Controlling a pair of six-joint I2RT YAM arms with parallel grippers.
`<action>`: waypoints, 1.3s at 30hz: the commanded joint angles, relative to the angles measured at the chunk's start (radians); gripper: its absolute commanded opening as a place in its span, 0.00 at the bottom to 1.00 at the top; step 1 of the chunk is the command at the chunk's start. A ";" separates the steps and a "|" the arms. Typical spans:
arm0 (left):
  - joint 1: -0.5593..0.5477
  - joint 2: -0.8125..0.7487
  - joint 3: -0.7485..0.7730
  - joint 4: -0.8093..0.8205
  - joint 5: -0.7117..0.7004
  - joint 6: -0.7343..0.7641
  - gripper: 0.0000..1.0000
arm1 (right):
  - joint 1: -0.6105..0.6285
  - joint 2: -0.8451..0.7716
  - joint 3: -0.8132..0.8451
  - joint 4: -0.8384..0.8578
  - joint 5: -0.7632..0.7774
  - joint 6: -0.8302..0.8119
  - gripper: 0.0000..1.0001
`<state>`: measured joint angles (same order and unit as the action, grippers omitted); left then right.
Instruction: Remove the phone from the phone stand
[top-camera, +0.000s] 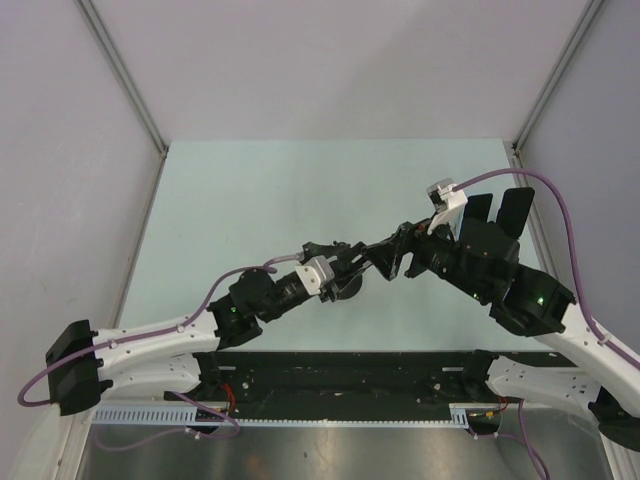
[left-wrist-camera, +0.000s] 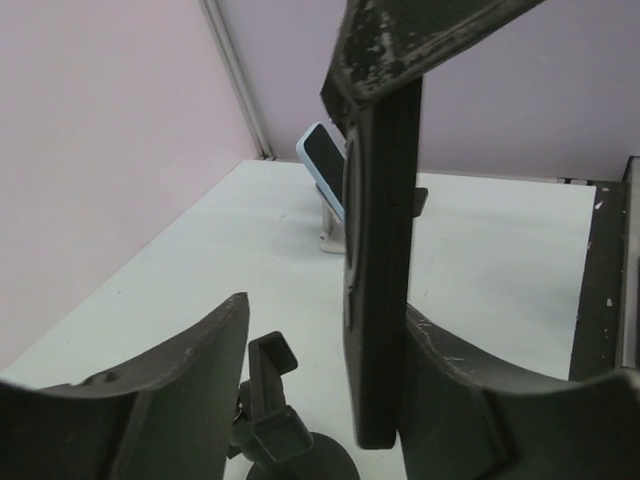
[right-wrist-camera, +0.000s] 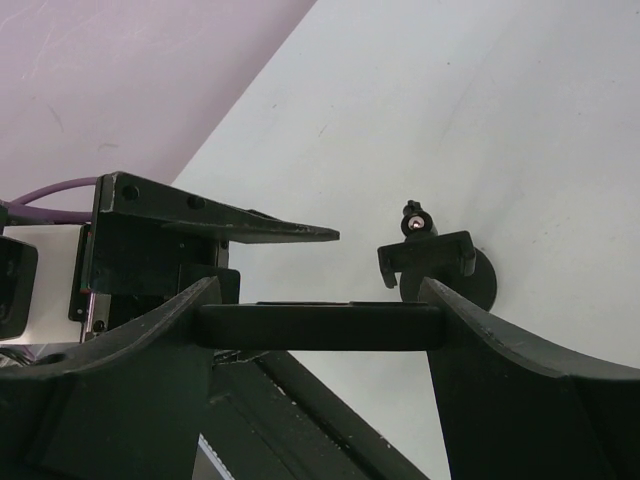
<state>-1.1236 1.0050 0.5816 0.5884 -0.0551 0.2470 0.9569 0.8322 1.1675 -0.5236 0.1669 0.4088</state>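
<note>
Right gripper is clamping the phone by its edges, holding it mid-table just beside the phone stand. Left gripper is straddling the phone, jaws apart, gap showing one side.

In the right wrist view the black slab-shaped phone lies across lower centre, spanning the fingers of the right gripper. Behind it, right of centre, the black round-based phone stand sits on the pale green table, apart from the phone. In the left wrist view the phone stands mid-frame inside the left gripper, with the stand at lower left.
</note>
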 joint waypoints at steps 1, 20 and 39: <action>-0.005 -0.013 -0.006 0.062 0.047 0.060 0.56 | -0.004 -0.001 0.058 0.120 -0.024 0.035 0.00; 0.100 -0.091 -0.032 0.067 -0.052 -0.167 0.00 | -0.009 -0.082 0.012 0.067 0.115 -0.051 0.99; 0.700 0.084 0.268 -0.504 0.047 -0.425 0.00 | -0.026 -0.211 -0.297 0.010 0.548 -0.234 1.00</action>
<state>-0.5327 1.0225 0.7353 0.1600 -0.0647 -0.1417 0.9394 0.6273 0.9188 -0.5499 0.6365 0.2291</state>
